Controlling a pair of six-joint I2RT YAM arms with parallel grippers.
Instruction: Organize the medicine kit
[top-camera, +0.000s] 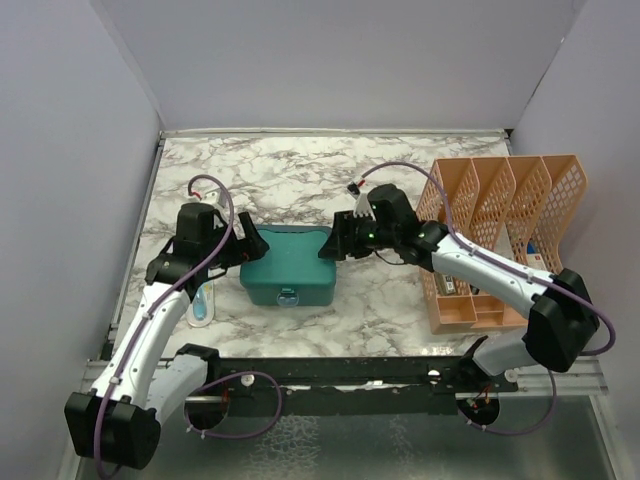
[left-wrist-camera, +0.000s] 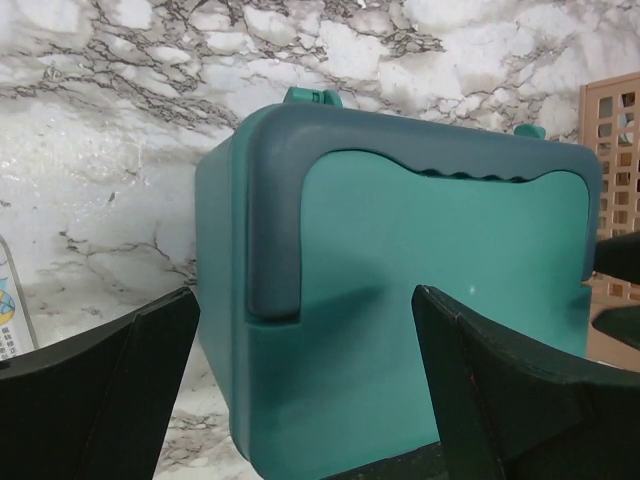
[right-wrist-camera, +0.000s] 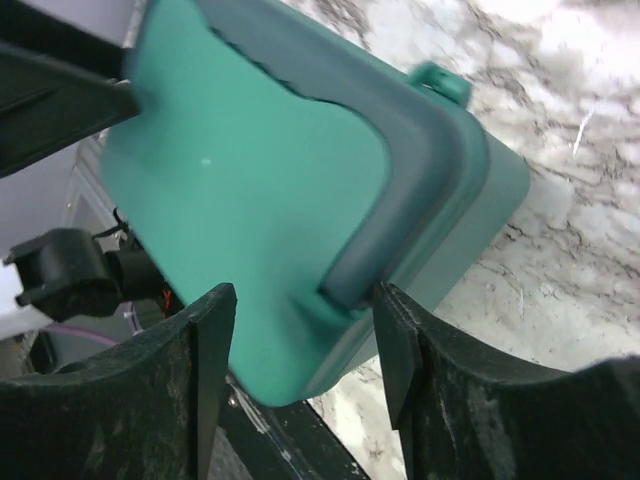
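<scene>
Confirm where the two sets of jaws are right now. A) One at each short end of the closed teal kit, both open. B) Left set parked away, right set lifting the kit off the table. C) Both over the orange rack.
A: in the top view the left jaws stand open at the left end of the medicine kit and the right jaws stand open at its right end. The lid is shut and the kit rests on the table.

Marble table (top-camera: 300, 170) under medicine kit (top-camera: 287, 268), orange rack (top-camera: 500, 240), blue item (top-camera: 203, 303).
</scene>
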